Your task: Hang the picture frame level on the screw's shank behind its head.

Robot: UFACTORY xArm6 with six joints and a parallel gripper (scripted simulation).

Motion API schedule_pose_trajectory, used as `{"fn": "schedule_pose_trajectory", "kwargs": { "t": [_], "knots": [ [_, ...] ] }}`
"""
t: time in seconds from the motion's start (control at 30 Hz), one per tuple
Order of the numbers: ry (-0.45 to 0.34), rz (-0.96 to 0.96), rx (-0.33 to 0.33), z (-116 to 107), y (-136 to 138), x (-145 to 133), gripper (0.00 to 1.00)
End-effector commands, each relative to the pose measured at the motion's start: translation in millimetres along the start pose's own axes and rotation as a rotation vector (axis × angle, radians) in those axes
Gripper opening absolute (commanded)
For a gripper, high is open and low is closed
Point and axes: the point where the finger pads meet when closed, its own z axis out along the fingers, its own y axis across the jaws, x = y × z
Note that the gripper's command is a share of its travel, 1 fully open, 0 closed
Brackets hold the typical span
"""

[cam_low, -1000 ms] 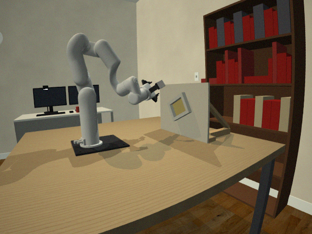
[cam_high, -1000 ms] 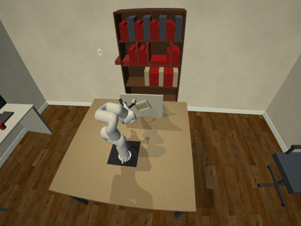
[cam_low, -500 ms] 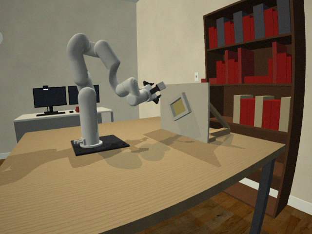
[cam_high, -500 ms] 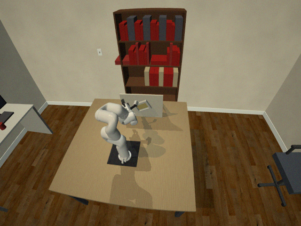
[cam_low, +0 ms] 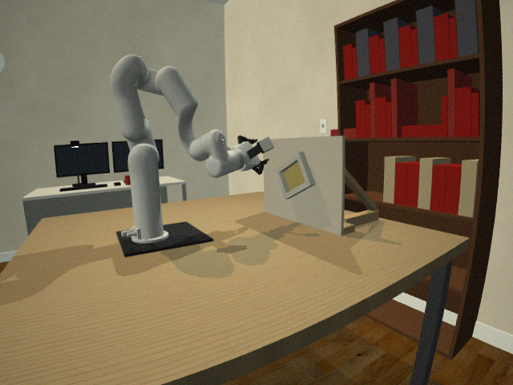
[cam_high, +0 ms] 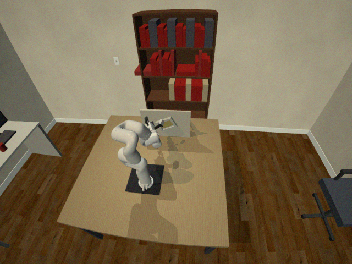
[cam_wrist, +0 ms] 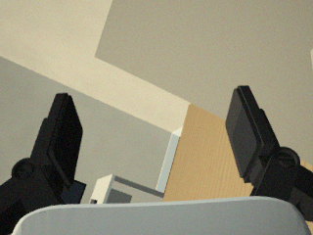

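Frame (cam_high: 172, 119) (cam_low: 309, 170) tilted on panel (cam_high: 183, 116) (cam_low: 327, 165) (screw apparently hidden); gripper (cam_high: 151, 124) (cam_low: 264, 152) (cam_wrist: 153, 108) spread wide.

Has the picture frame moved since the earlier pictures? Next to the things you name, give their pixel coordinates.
No, the frame (cam_high: 174, 121) (cam_low: 307, 169) shows no visible shift; it hangs at the same tilt and spot on the upright panel (cam_high: 181, 132) (cam_low: 331, 165).
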Motion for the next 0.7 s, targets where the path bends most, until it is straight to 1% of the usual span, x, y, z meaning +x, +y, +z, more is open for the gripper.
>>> {"fn": "schedule_pose_trajectory", "kwargs": {
  "t": [0.0,0.07,0.17,0.23,0.3,0.67],
  "knots": [
    [0.003,-0.002,0.001,0,0,1,1.0],
    [0.033,-0.001,-0.023,-5,7,8,1.0],
    [0.119,0.002,-0.093,-23,30,26,1.0],
    [0.119,0.002,-0.093,-23,30,26,1.0],
    [0.147,0.003,-0.117,-29,37,32,1.0],
    [0.149,0.004,-0.118,-30,38,32,1.0]
  ]
}}
